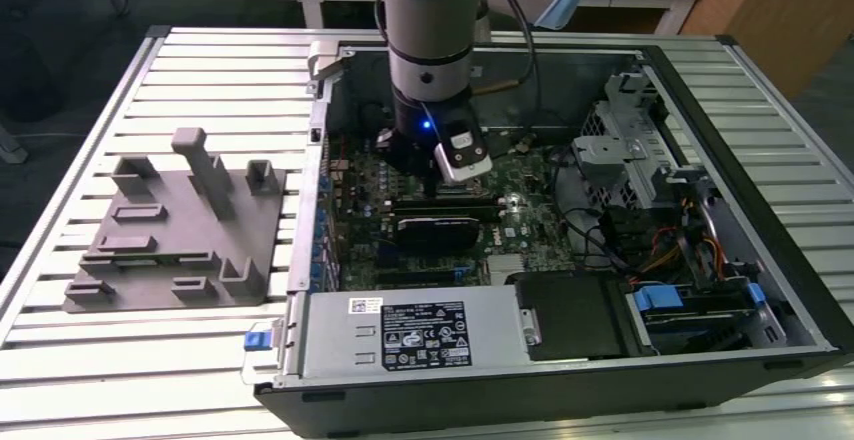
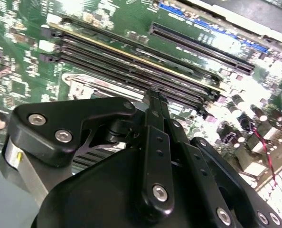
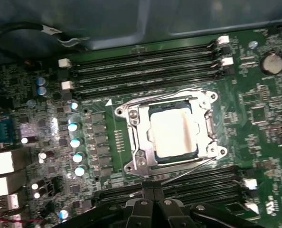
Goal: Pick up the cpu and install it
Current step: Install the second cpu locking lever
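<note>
The cpu (image 3: 173, 131) lies flat in the motherboard's socket frame (image 3: 136, 142), between the memory slots (image 3: 141, 71). The pincer (image 3: 153, 197), fingers pressed together and empty, hangs just above — any pull-back should go straight up, clear of the chip.

Cpu (image 3: 172, 132): pale silver metal top, smooth, dull sheen with a faint brownish smear. Socket frame (image 3: 137, 137): bright bare metal. Motherboard (image 3: 255, 123): glossy green. Gripper (image 2: 154, 102): black, satin finish, shiny metal screws. Fixture (image 1: 167, 230): matt grey, plastic-looking. Table (image 1: 80, 360): ribbed, pale metal-looking slats. Computer case (image 1: 787, 290): dark, matt rim.
</note>
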You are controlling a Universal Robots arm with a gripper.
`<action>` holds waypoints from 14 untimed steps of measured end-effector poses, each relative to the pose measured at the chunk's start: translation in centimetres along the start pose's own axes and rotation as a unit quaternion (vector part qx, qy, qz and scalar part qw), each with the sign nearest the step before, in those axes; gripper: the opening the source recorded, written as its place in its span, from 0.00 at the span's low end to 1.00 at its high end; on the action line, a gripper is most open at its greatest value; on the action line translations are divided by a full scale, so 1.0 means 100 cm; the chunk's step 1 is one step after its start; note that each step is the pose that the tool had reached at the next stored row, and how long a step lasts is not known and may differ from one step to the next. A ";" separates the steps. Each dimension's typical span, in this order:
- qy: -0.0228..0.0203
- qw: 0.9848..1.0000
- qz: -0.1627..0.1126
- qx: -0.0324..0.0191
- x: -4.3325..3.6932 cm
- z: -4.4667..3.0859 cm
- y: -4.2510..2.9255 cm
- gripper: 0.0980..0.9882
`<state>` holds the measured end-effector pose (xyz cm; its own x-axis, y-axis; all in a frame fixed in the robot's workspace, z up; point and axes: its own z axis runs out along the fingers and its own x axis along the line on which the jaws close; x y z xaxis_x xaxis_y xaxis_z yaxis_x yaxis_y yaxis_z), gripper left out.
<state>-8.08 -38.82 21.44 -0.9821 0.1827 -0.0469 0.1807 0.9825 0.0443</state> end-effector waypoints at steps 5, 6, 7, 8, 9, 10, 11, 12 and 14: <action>0.001 1.000 0.000 0.000 -0.0001 0.0000 -0.0001 0.01; 0.001 1.000 -0.002 0.000 -0.0003 0.0001 -0.0001 0.01; 0.001 1.000 -0.007 0.000 -0.0005 0.0002 0.0000 0.01; 0.001 1.000 -0.013 -0.001 -0.0007 0.0004 0.0000 0.01; 0.001 1.000 -0.020 -0.001 -0.0008 0.0007 0.0000 0.01; 0.002 1.000 -0.027 -0.001 -0.0009 0.0009 0.0001 0.01; 0.002 0.999 -0.033 -0.001 -0.0011 0.0011 0.0001 0.01; 0.002 0.999 -0.038 -0.002 -0.0012 0.0013 0.0001 0.01; 0.003 0.999 -0.045 -0.002 -0.0014 0.0018 0.0001 0.01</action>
<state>-7.93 -38.83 21.27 -0.9946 0.0930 -0.0457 0.0910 0.9948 0.0447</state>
